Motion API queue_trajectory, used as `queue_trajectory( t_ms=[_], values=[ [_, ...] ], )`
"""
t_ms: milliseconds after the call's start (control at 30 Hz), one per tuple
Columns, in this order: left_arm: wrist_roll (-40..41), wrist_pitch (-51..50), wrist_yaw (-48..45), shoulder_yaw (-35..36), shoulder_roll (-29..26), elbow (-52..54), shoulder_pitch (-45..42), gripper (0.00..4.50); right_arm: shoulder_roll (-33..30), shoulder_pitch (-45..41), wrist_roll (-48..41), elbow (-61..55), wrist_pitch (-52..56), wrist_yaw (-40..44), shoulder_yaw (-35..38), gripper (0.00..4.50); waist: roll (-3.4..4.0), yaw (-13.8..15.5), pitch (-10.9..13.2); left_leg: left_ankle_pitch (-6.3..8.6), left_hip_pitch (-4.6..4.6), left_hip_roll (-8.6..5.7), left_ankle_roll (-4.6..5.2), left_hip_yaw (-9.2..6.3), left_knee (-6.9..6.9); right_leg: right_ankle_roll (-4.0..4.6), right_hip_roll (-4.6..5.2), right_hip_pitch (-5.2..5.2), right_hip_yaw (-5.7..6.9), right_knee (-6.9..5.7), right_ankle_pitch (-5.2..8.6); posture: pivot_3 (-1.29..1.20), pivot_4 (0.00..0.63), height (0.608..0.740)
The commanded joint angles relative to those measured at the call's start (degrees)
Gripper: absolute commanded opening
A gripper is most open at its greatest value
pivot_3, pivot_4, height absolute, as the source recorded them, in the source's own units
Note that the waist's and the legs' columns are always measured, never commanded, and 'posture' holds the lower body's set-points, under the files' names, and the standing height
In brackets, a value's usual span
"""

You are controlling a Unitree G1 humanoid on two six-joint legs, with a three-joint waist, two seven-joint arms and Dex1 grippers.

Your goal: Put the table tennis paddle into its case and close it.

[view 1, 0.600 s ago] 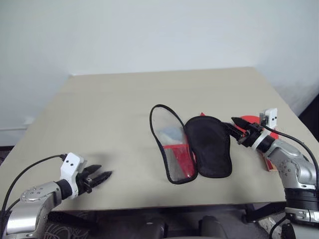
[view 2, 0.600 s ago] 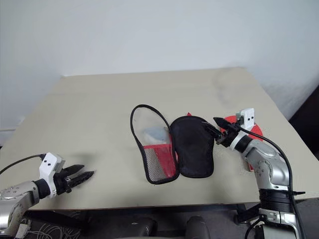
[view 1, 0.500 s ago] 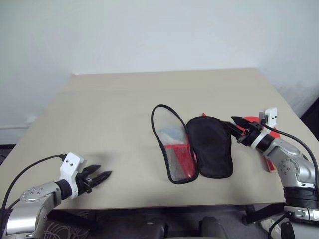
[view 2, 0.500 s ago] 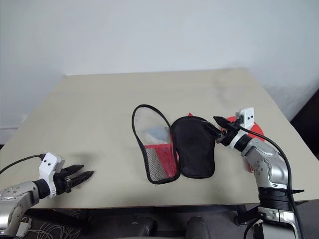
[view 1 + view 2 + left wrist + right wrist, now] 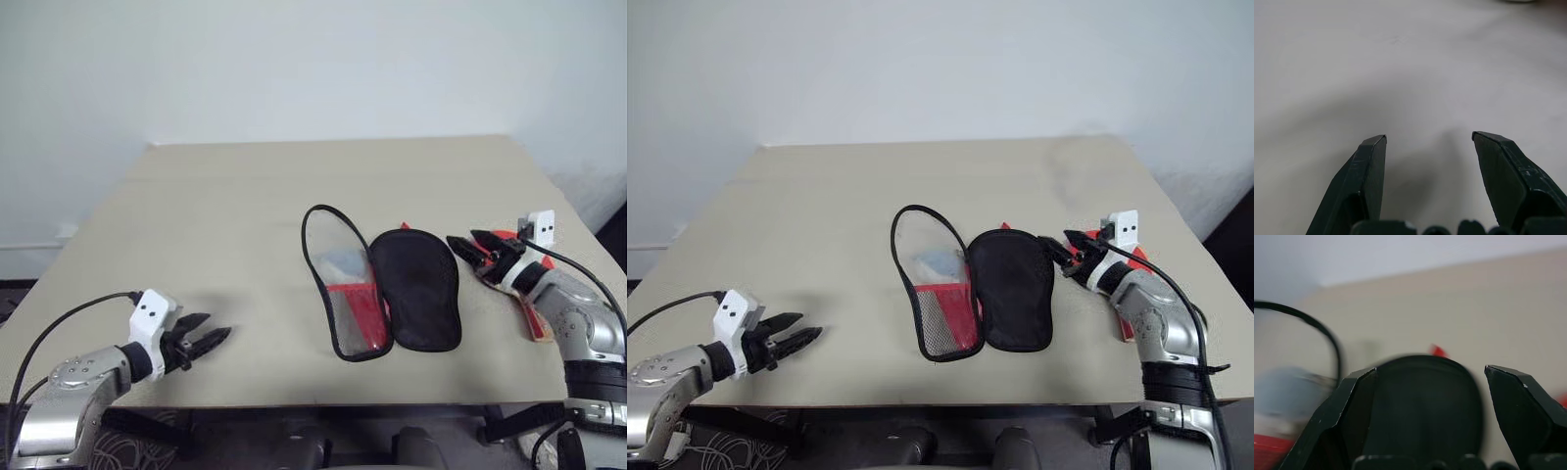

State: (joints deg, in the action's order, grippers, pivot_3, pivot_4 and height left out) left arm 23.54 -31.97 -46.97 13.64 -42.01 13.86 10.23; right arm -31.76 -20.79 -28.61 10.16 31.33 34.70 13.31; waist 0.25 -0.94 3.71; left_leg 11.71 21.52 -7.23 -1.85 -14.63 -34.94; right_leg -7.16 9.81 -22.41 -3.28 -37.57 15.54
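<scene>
Left gripper (image 5: 208, 341): fingers parted, empty, over the table (image 5: 216, 225) near its front left edge.
Case (image 5: 387, 284): lay unzipped mid-table, mesh half left, black lining right.
Right gripper (image 5: 470, 247): spread, empty, just beside the case's right edge.
Table tennis paddle (image 5: 527, 315): red, mostly hidden beneath the right arm.

A bare lab-like room: plain beige table (image 5: 225, 196) against a blank white wall (image 5: 294, 59)
</scene>
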Motion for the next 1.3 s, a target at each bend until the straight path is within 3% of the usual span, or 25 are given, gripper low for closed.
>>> queue_trajectory(
  t_ms=[33,233,700,867,1300],
  values=[
    [0.14,-1.83,-0.69,-2.07,-2.03,3.61,-3.15,2.96,-2.01,-2.27,1.70,1.29,0.87,-3.60,2.82,3.81,0.00,0.00,0.00,0.00,0.00,0.00,0.00,0.01,0.01,0.00,0.00,0.00,0.00,0.00,0.00,0.00,0.000,0.740],
    [-0.78,-2.72,-1.95,-8.11,-1.40,3.30,-7.84,2.96,-5.52,-1.01,2.36,-0.19,10.04,-5.94,2.49,3.81,0.00,-0.08,0.00,0.00,0.01,0.01,0.02,0.05,0.00,-0.01,-0.01,0.00,-0.03,0.02,-0.01,0.00,0.000,0.740],
    [-6.21,2.18,-6.43,-20.67,2.54,-9.15,-18.74,2.96,-7.74,14.70,-1.64,-19.37,22.63,-10.49,14.48,3.81,-0.10,0.97,0.02,0.07,0.06,0.00,0.13,0.18,-0.23,-0.14,-0.02,0.03,-0.11,0.04,-0.08,0.00,0.000,0.740],
    [-7.94,5.44,-7.81,-22.69,3.69,-12.11,-21.92,2.96,-6.22,19.24,-0.48,-22.04,21.97,-11.60,14.85,3.81,-0.11,1.32,0.02,0.07,0.06,0.00,0.15,0.21,-0.27,-0.16,-0.02,0.08,-0.12,0.07,-0.09,0.00,0.000,0.740],
    [-7.33,5.18,-9.82,-23.42,5.46,-10.76,-24.90,2.96,-6.09,21.00,4.15,-17.29,20.30,-13.44,10.64,3.81,-0.15,1.15,0.03,0.09,0.06,0.01,0.17,0.28,-0.31,-0.22,-0.02,0.08,-0.16,0.08,-0.12,0.00,0.000,0.740]
  ],
)
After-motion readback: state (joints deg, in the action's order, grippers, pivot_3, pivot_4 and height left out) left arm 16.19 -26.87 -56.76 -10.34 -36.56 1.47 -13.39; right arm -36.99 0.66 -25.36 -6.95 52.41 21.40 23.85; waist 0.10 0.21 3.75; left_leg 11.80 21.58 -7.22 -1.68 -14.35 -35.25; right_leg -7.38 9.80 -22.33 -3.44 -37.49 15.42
